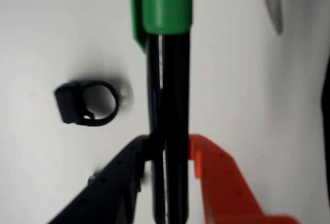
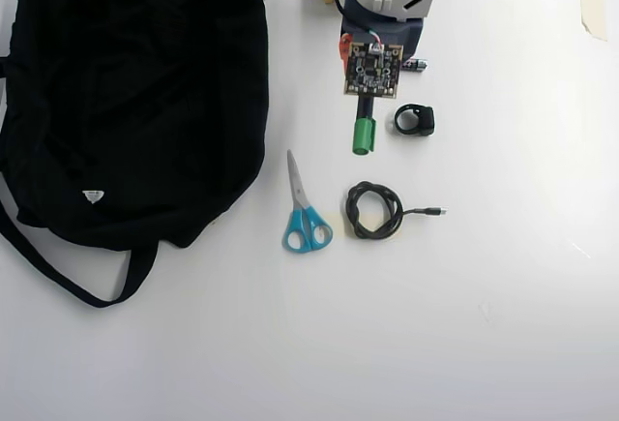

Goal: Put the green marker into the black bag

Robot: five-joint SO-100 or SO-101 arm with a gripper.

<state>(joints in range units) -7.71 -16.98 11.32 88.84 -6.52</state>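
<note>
The green marker (image 1: pixel 167 80) has a black barrel and a bright green cap, and in the wrist view it runs straight up from between my fingers. My gripper (image 1: pixel 169 147) is shut on the barrel, with the black finger (image 1: pixel 124 177) on its left and the orange finger (image 1: pixel 221 183) on its right. In the overhead view the green cap (image 2: pixel 363 137) sticks out below the wrist camera board, which hides the gripper (image 2: pixel 367 97) and most of the barrel. The black bag (image 2: pixel 135 92) lies apart at the left, with its strap trailing along the bottom left.
A small black ring-shaped clip (image 2: pixel 414 119) lies just right of the marker's cap. Blue-handled scissors (image 2: pixel 305 213) and a coiled black cable (image 2: pixel 374 210) lie below it. A small battery (image 2: pixel 416 64) sits beside the arm. Tape pieces (image 2: pixel 592 10) mark the far right.
</note>
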